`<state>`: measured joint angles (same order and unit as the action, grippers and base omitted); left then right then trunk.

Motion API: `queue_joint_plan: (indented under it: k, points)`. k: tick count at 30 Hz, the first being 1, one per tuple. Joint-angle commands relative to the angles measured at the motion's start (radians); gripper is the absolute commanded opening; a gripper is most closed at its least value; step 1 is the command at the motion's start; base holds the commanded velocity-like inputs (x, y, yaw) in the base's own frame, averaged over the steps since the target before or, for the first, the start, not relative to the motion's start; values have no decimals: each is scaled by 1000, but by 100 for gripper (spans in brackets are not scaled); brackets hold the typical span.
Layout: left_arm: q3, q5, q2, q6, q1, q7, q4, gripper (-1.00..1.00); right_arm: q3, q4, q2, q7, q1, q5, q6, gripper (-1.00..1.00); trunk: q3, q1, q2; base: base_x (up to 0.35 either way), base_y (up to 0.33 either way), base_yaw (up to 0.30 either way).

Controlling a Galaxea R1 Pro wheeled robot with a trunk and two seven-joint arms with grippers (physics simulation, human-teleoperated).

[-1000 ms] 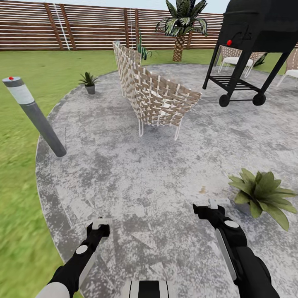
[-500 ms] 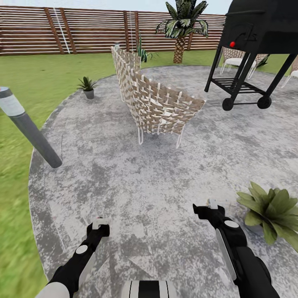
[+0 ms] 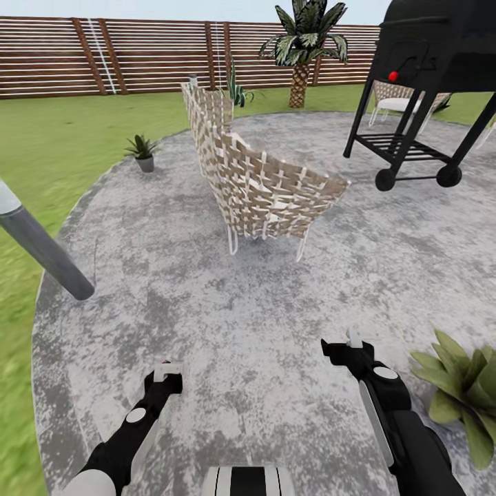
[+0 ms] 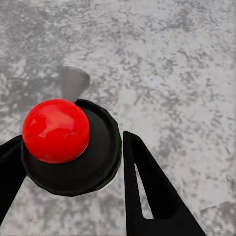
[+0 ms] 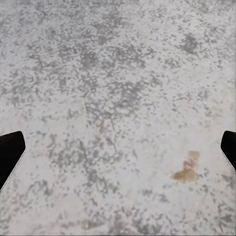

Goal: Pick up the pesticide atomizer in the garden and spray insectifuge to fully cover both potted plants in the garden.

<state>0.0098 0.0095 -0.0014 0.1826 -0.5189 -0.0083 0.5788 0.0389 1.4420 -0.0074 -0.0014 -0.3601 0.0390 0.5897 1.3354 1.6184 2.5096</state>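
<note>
In the left wrist view, the atomizer [image 4: 69, 142] shows end-on as a round black top with a red ball. My left gripper [image 4: 73, 162] is shut on it, a dark finger on each side. From the head view that left gripper [image 3: 167, 375] hangs low over the stone patio [image 3: 241, 296]. My right gripper [image 3: 353, 344] is open and holds nothing, with bare stone between its fingertips [image 5: 118, 147]. One potted plant [image 3: 468, 393] stands just right of my right arm. The other potted plant [image 3: 142, 148] sits far off at the patio's left rim.
A wicker seat [image 3: 262, 186] stands ahead in the middle of the patio. The black grill [image 3: 427, 55] is at the back right. A grey bollard lamp [image 3: 41, 248] leans in at the left edge, by the lawn [image 3: 55, 138]. The slatted fence [image 3: 138, 55] and a palm [image 3: 303, 41] close the back.
The whole head view has shifted as the camera moved forward: the near plant slid toward the lower right and the bollard toward the left edge. Both arms keep their pose.
</note>
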Motion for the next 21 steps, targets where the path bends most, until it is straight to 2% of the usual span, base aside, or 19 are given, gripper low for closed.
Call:
queue_joint_plan:
  k: [1, 6, 15, 21]
  points:
    - [1, 1, 0, 3, 0, -1, -1, -100, -1, 1, 0, 0, 0, 4, 6, 100, 1, 0, 0, 346, 0, 0]
    - [1, 1, 0, 3, 0, -1, -1, -100, -1, 1, 0, 0, 0, 4, 6, 100, 1, 0, 0, 276, 0, -45]
    - [1, 0, 0, 3, 0, -2, -1, -100, 1, 1, 0, 0, 0, 4, 6, 100, 1, 0, 0, 26, 0, -243]
    - [1, 0, 0, 3, 0, -1, -1, -100, 1, 1, -1, 0, 0, 4, 6, 100, 1, 0, 0, 213, 18, -57]
